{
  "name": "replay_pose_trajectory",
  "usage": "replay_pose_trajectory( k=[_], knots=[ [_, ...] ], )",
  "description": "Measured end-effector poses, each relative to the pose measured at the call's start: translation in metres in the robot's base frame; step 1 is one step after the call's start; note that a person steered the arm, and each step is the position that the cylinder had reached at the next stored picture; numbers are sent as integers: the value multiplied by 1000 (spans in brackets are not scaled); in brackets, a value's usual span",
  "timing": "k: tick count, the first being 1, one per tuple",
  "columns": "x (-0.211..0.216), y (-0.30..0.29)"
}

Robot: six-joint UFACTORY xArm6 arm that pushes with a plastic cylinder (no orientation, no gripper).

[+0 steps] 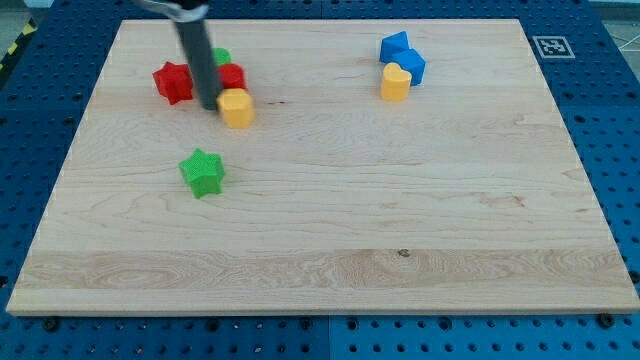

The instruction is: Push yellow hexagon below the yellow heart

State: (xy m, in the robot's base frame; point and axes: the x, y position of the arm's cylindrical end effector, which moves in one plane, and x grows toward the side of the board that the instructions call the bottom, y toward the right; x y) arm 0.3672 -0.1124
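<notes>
The yellow hexagon (238,108) lies in the upper left part of the board. The yellow heart (396,82) lies in the upper right part, far to the hexagon's right and slightly higher. My tip (209,105) stands just left of the yellow hexagon, touching or almost touching its left side. The dark rod rises from there toward the view's top and hides part of the blocks behind it.
A red star (173,82) lies left of the rod, a red block (232,77) and a green block (221,57) just right of it. A green star (203,172) lies below. Two blue blocks (403,56) touch the heart's top. The wooden board (330,250) sits on a blue pegboard.
</notes>
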Motion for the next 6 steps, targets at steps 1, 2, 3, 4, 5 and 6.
replay_pose_trajectory(
  k=[1,2,3,4,5,6],
  knots=[
    [18,74],
    [28,143],
    [27,112],
    [28,57],
    [35,22],
    [66,57]
  ],
)
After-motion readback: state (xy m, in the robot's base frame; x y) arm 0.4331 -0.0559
